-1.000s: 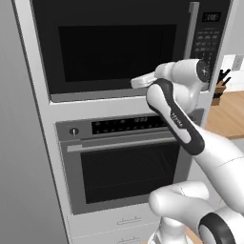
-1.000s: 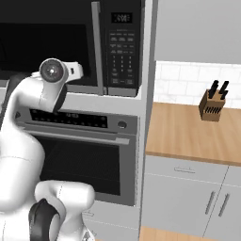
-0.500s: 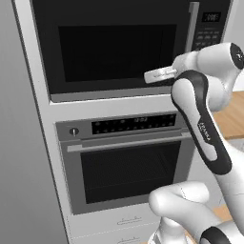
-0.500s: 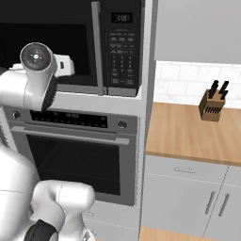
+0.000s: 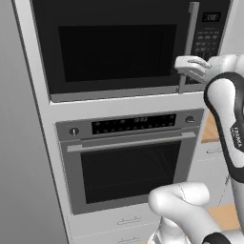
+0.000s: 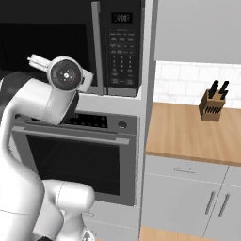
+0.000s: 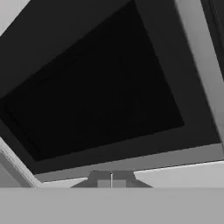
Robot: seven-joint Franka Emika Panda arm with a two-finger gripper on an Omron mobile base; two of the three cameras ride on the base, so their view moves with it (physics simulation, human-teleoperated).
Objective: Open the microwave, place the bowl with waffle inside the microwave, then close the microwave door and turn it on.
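The microwave (image 5: 119, 47) is built in above an oven, black with a dark window. The microwave door (image 5: 114, 45) is closed, and its tall silver handle (image 5: 191, 28) runs down the right side beside the keypad (image 5: 208, 35). My gripper (image 5: 177, 64) is shut and empty. It points left and hovers in front of the handle's lower end. From the right it appears in front of the door, left of the handle (image 6: 96, 47). In the hand view the shut gripper (image 7: 111, 178) faces the door window (image 7: 96, 96), with the handle (image 7: 199, 65) at right. The bowl is out of view.
A steel-fronted oven (image 5: 128, 162) with a horizontal handle sits under the microwave. A grey wall (image 5: 19, 167) stands at the left. To the right lies a wooden counter (image 6: 188, 132) with a knife block (image 6: 212, 101), above grey cabinets.
My hand has swung right and slightly up, from the lower middle of the microwave door to the handle's lower end. The gripper stayed shut and the door stayed closed.
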